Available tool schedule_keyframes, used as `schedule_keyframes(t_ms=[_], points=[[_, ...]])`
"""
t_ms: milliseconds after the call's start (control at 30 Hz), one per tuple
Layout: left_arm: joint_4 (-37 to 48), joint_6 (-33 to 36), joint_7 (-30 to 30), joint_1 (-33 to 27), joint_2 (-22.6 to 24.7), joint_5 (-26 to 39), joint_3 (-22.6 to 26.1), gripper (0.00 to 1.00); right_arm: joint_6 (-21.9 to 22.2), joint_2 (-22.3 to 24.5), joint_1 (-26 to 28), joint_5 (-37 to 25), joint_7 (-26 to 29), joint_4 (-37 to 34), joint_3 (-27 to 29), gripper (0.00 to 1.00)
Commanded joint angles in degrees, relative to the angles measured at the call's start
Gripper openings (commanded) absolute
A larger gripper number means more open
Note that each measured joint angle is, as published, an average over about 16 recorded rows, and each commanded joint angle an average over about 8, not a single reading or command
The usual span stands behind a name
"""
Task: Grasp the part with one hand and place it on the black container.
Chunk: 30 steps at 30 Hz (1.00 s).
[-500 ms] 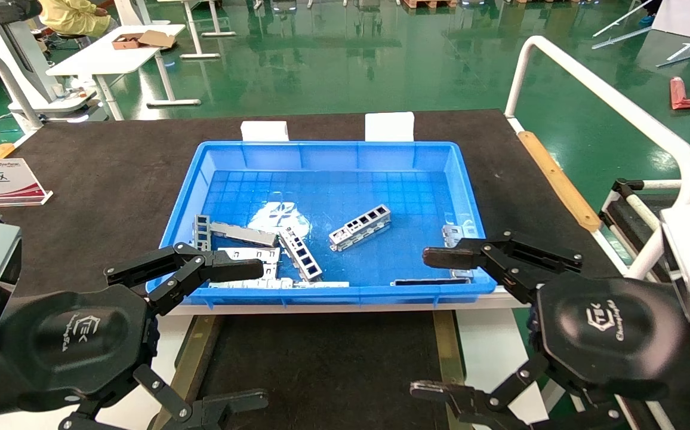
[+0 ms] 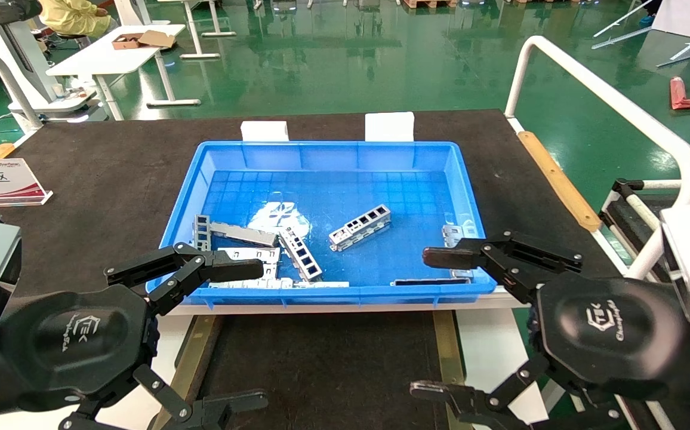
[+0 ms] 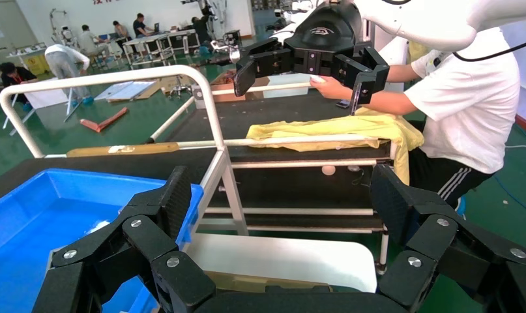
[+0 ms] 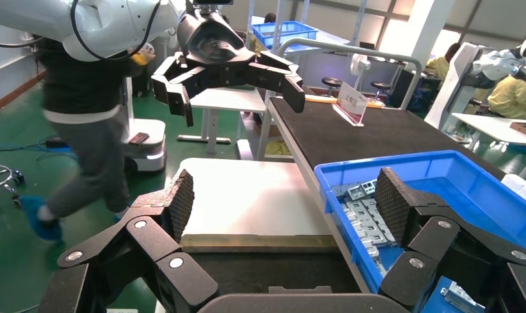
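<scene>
The part (image 2: 360, 226) lies in the blue crate (image 2: 467, 197), while the left tool (image 2: 234, 334) and right tool (image 2: 434, 322), both spread apart, hover near its front edge.

Glossy blue plastic crate (image 2: 467, 197) holds a shiny bare-metal part (image 2: 360, 227); the surface (image 2: 100, 173) wears a rough, matt black mat.

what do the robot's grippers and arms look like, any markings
Both the left gripper and right gripper are matte black, with linked bars joined by silver screws, textured black finger pads and a white logo on each rounded housing. A grey-white box sits at each wrist.
</scene>
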Motion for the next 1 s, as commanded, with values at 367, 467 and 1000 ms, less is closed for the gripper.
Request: schedule_keyframes(t_ms=[367,467,1000], points=[[0.0,0.0,0.0,0.0,0.0,0.0,0.0,1.0,0.0,0.0,0.0,0.0,0.0,0.0,0.0,1.0],[0.0,0.0,0.0,0.0,0.0,0.0,0.0,1.0,0.0,0.0,0.0,0.0,0.0,0.0,0.0,1.0],[0.0,0.0,0.0,0.0,0.0,0.0,0.0,1.0,0.0,0.0,0.0,0.0,0.0,0.0,0.0,1.0]])
